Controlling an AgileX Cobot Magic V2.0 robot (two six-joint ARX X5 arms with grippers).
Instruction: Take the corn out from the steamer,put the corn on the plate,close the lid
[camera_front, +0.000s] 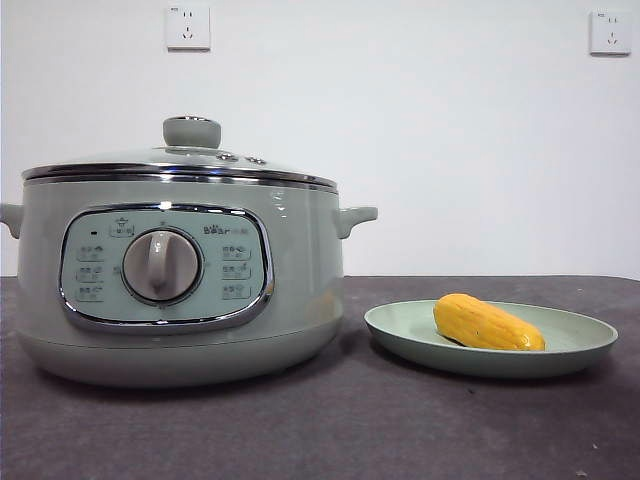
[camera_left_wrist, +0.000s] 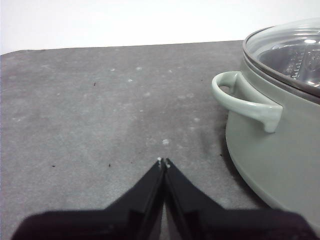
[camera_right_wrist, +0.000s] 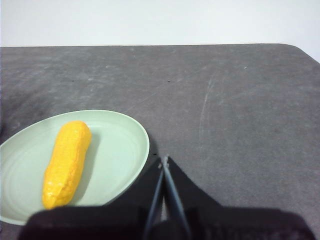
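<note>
A bumpy yellow-orange corn cob (camera_front: 488, 323) lies on its side lengthwise across a smooth, shallow green plate (camera_front: 580, 341) beside the lidded (camera_front: 190, 150) steamer (camera_front: 300, 300). Both the left pincer (camera_left_wrist: 163, 162) and right pincer (camera_right_wrist: 164, 160) are pressed together, empty, above the gray table (camera_front: 400, 430).

Steamer (camera_front: 180, 290) and plate (camera_front: 580, 345) on grey table (camera_front: 330, 430)

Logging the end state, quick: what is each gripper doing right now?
Left gripper: closed, empty, beside the steamer.
Right gripper: closed, empty, next to the plate holding the corn.
</note>
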